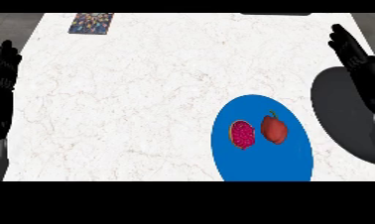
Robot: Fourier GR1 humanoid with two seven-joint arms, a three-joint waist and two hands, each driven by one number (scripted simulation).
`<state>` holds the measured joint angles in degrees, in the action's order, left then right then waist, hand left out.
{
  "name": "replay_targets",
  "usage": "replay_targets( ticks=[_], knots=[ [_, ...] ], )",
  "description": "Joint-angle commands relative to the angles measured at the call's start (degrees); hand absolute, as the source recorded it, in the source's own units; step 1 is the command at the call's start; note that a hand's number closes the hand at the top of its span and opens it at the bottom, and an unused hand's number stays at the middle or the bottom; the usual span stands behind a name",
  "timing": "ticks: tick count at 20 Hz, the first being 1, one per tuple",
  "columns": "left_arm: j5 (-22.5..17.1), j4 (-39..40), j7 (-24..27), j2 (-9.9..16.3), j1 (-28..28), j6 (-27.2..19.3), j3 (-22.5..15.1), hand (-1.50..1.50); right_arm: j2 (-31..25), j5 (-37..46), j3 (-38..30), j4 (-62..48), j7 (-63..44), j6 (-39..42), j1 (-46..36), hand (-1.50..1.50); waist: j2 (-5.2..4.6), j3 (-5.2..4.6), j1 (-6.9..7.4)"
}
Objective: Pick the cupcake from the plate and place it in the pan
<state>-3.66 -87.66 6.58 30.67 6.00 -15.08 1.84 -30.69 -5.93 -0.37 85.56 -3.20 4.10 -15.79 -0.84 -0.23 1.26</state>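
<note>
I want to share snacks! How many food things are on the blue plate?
2. On the blue plate, the pink cupcake lies at the left and a red bell pepper sits just right of it. Nothing looks hidden.

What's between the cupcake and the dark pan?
In the head view, a red bell pepper sits between the cupcake and the pan, on the blue plate.

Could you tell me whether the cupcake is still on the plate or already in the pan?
On the plate: the cupcake lies on the blue plate beside a bell pepper; the dark pan holds nothing visible.
</note>
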Motion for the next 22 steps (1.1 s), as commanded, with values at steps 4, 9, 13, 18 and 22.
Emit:
replay_targets(
  ticks=[4,9,13,18,22],
  knots=[
    [-3.47,0.54,-4.83,-5.90,3.57,1.98,-2.87,0.00,11.27,-3.19,7.56,-2.57,8.70,5.31,3.34,1.50,0.63,0.34,-1.15],
    [-7.31,3.57,-6.98,-9.72,2.72,3.94,-4.01,0.00,13.68,9.56,7.67,0.16,23.48,-8.40,13.40,-1.50,1.08,0.29,-3.83],
    [-7.67,2.40,-8.72,-9.08,3.59,3.63,-2.92,0.00,11.40,14.50,4.63,7.11,30.20,-16.04,23.80,-1.50,1.47,0.23,-4.19],
    [-5.58,3.18,-10.17,-12.40,6.29,1.98,-5.27,0.00,3.44,14.91,3.06,25.56,22.01,-11.10,35.75,-1.50,1.10,0.15,-2.92],
    [-6.67,4.46,-7.58,-9.81,4.22,4.56,-2.95,0.00,-8.56,16.03,-2.42,32.50,13.73,-3.77,37.89,-1.50,1.13,0.00,-2.99]
  ],
)
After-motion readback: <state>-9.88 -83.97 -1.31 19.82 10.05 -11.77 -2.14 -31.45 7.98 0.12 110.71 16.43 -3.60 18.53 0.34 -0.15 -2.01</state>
